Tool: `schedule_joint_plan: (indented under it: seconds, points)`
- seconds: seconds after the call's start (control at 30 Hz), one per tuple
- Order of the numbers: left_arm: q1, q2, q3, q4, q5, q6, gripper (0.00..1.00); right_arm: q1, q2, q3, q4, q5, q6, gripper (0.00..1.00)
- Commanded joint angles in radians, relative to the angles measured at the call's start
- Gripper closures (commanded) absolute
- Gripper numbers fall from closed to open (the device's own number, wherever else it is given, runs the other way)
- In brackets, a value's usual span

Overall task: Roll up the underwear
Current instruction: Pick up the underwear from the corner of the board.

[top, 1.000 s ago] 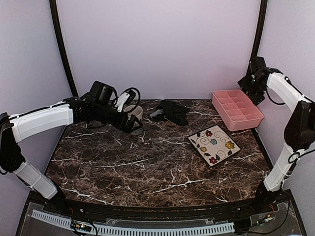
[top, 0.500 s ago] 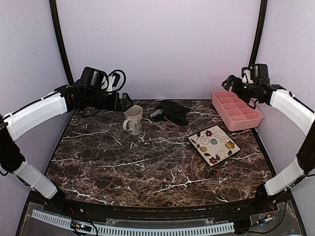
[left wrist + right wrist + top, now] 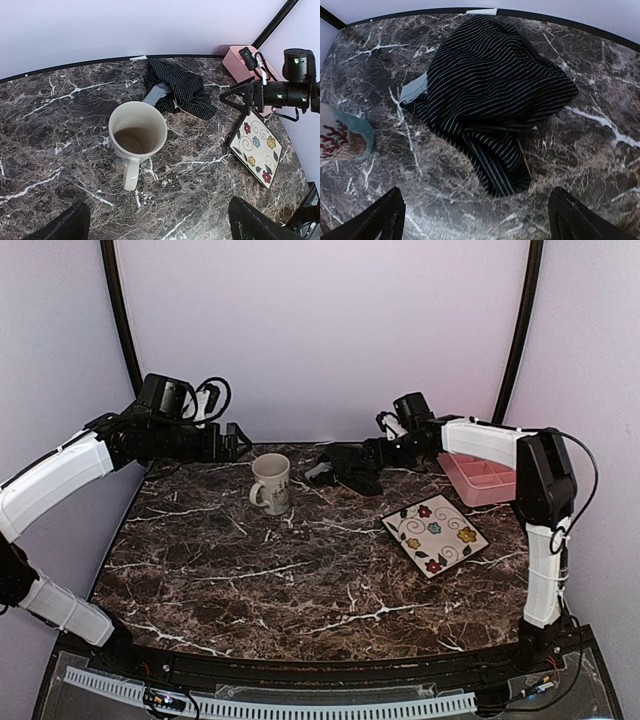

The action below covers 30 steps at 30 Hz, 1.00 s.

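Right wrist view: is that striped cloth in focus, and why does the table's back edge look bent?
Right wrist view: the underwear is sharp, its stripes crisp; the table edge bows, probably wide-lens distortion; the right claw shows dark, blurred fingers in the bottom corners. Left wrist view: the same bowed edge. Top view: even light, only soft shadows.
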Motion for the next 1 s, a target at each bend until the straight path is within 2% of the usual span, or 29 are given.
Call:
schedule_joint_plan:
  seconds: [0.0,0.13,0.3,0.37,0.5,0.57,0.6,0.77,0.97]
  points:
    - [0.027,-0.077,-0.051,-0.039,0.032,0.006,0.01,0.012,0.135,0.173,-0.069,0.057,-0.08,0.03]
    - [0.049,-0.097,-0.064,-0.037,0.04,-0.007,0.01,0.017,0.254,0.301,-0.141,0.036,-0.095,0.05]
    - [0.066,-0.092,-0.056,-0.048,0.045,-0.004,0.01,0.021,0.326,0.328,-0.169,0.018,-0.096,0.06]
    - [0.071,-0.086,-0.055,-0.047,0.045,-0.004,0.01,0.022,0.347,0.33,-0.176,0.005,-0.094,0.13]
    - [0.076,-0.059,-0.049,-0.046,0.048,-0.007,0.01,0.031,0.362,0.342,-0.191,-0.027,-0.093,0.55]
    - [0.078,-0.039,-0.038,-0.041,0.051,-0.006,0.01,0.033,0.341,0.352,-0.192,-0.069,-0.089,0.91]
    - [0.078,-0.032,-0.032,-0.039,0.053,-0.006,0.01,0.036,0.321,0.357,-0.19,-0.095,-0.084,1.0]
    - [0.079,0.002,-0.018,-0.006,0.061,-0.007,0.01,0.073,0.155,0.332,-0.124,-0.239,-0.039,1.0]
    - [0.08,0.028,0.002,0.009,0.04,-0.007,0.01,0.148,-0.046,0.261,0.025,-0.439,0.111,1.0]
